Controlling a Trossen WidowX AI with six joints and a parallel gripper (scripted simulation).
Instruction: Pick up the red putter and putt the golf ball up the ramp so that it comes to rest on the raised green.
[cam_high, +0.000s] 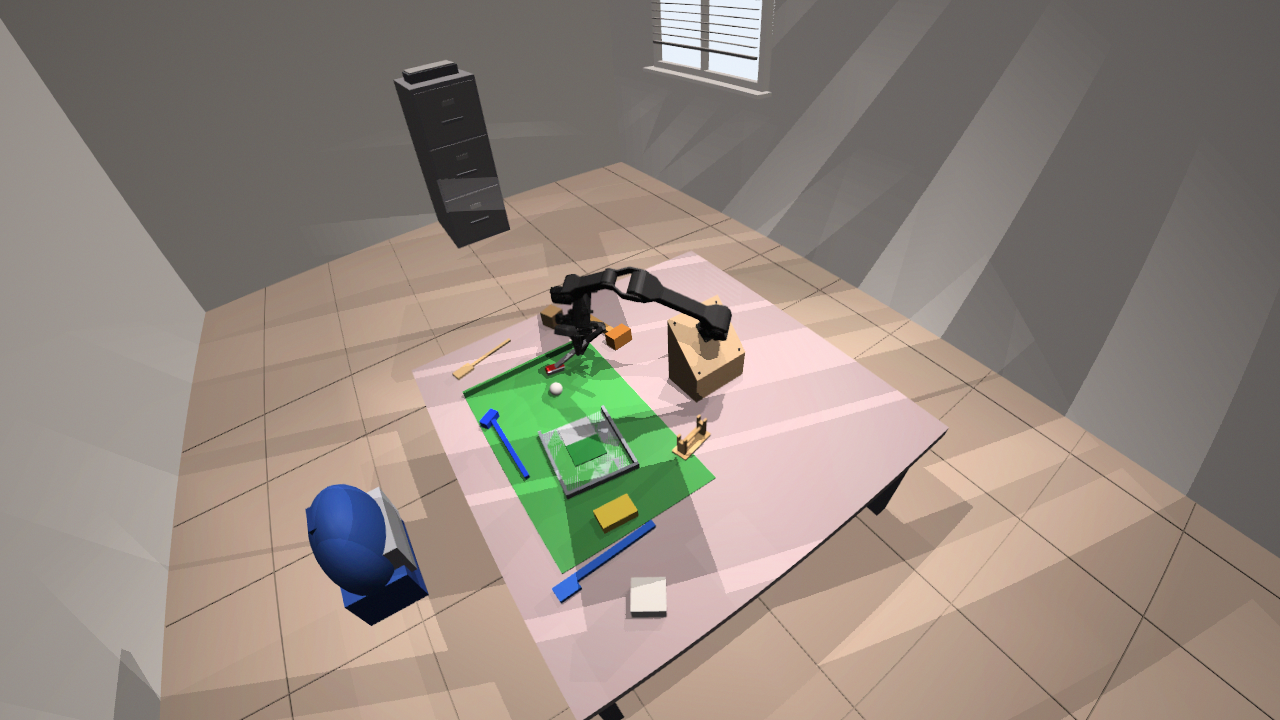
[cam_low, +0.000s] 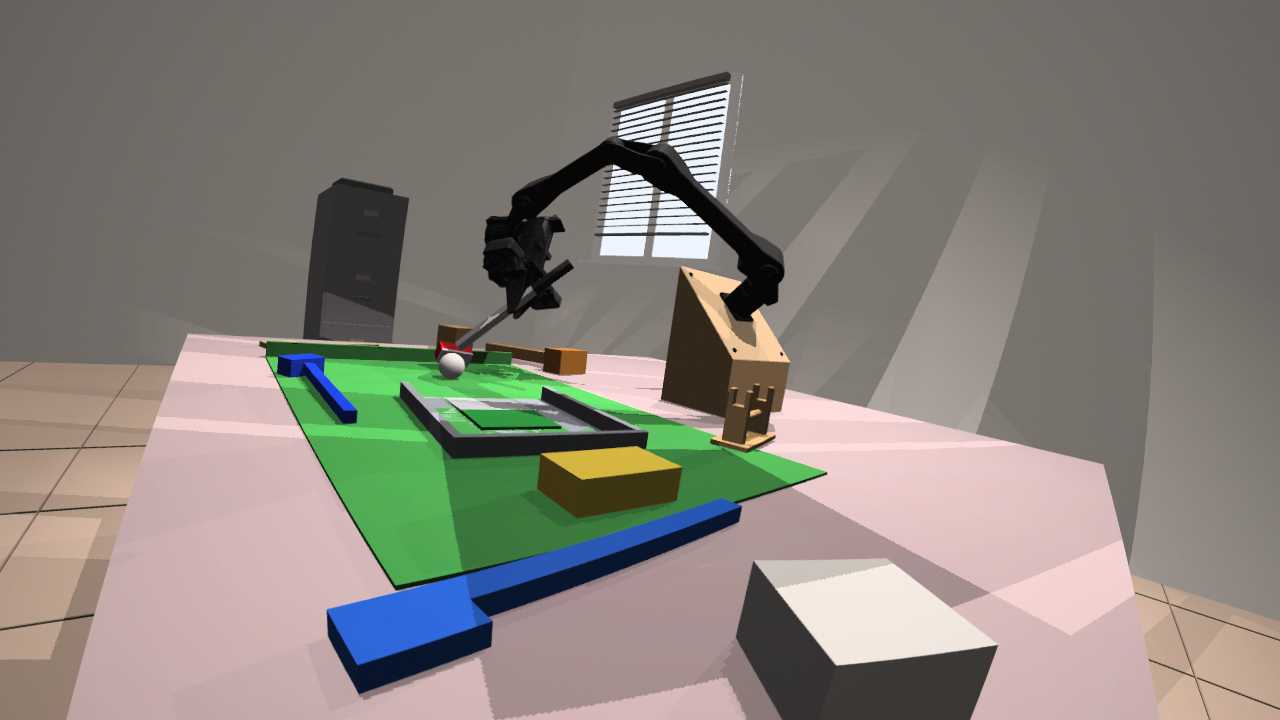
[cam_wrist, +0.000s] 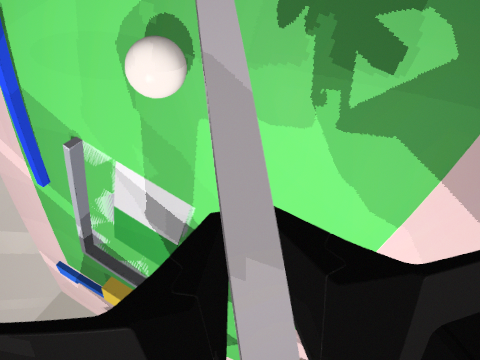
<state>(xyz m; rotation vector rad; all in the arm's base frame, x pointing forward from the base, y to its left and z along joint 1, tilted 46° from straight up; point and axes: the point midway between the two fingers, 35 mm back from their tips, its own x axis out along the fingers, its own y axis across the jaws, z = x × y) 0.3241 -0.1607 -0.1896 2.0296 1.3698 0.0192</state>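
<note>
Red putter (cam_low: 454, 347): clamped by its grey shaft in the gripper; in the exterior view it slants down to the left, its red head low over the far end of the green mat. In the wrist view the head is out of sight beyond the top edge of the frame and the shaft runs down the middle.
Gripper (cam_low: 528, 300): closed on the putter's shaft, fingers narrow; it hangs left of centre in the exterior view, tilted downward. In the wrist view the black fingers flank the shaft at the bottom of the frame.
Golf ball (cam_wrist: 155, 67): white, resting on the mat. In the wrist view it lies in the upper left, left of the shaft; in the top view (cam_high: 555, 388) it sits just below the head, apart from it.
Green mat (cam_high: 537, 519): a long sheet across the left half of the pink table (cam_high: 805, 429) in the top view.
Raised green (cam_high: 586, 450): dark green patch inside a grey frame, centre of the top view, well below the ball.
Blue putter (cam_high: 504, 440): lying flat on the mat, left of the frame.
Long blue bar (cam_low: 537, 573): across the near edge of the mat, lower centre of the exterior view.
Yellow block (cam_low: 608, 479): on the mat between the frame and the bar.
White block (cam_low: 859, 635): lower right of the exterior view, on the table.
Wooden base (cam_low: 720, 349): carries the arm, right of centre.
</note>
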